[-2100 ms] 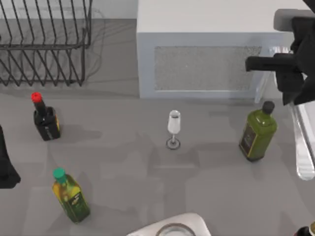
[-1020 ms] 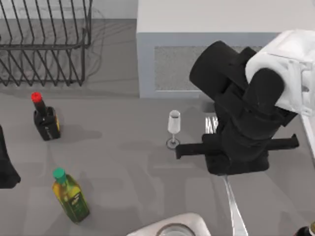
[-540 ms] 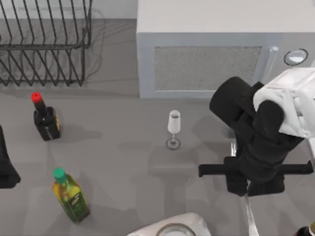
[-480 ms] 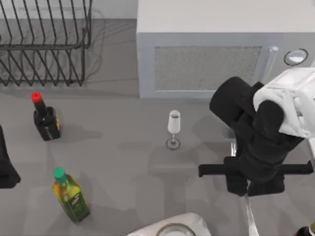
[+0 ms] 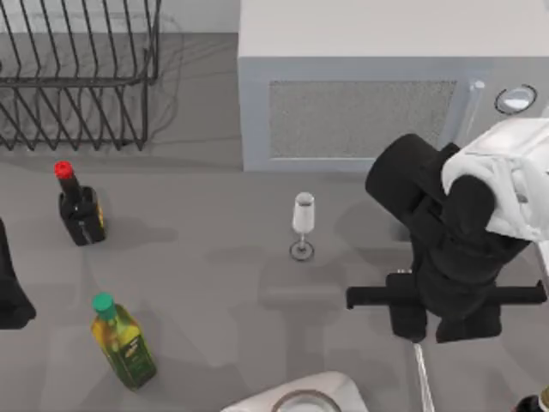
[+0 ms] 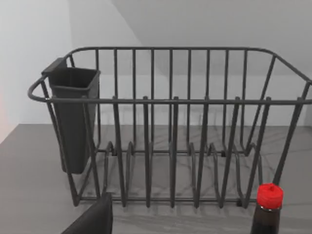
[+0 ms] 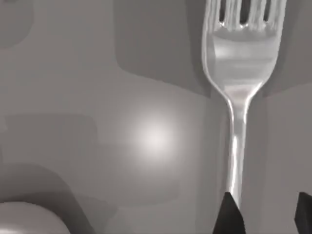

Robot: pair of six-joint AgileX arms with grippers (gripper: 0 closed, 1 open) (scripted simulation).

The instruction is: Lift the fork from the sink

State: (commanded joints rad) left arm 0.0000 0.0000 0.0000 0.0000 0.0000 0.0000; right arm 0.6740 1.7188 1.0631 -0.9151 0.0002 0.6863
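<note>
The fork (image 7: 239, 63) is silvery, and its tines point away from my right gripper (image 7: 265, 217). Its handle runs down alongside one dark fingertip (image 7: 228, 214), while the other fingertip stands well apart, so the gripper is open. From above, my right gripper (image 5: 437, 324) hangs over the table's right front. The fork's thin handle (image 5: 421, 373) sticks out below it toward the front edge. A pale basin, apparently the sink (image 5: 339, 386), shows at the front edge, left of the fork. My left arm (image 5: 9, 287) stays parked at the left edge.
A small clear wine glass (image 5: 303, 225) stands left of my right arm. A white microwave (image 5: 360, 103) sits at the back, with a wire dish rack (image 5: 77, 77) at the back left. A red-capped dark bottle (image 5: 80, 206) and a green-capped oil bottle (image 5: 124, 343) stand on the left.
My right arm swung from the back right corner out over the table, then settled at the right front. The fork travelled with it. Lately its handle shifted slightly left under the gripper.
</note>
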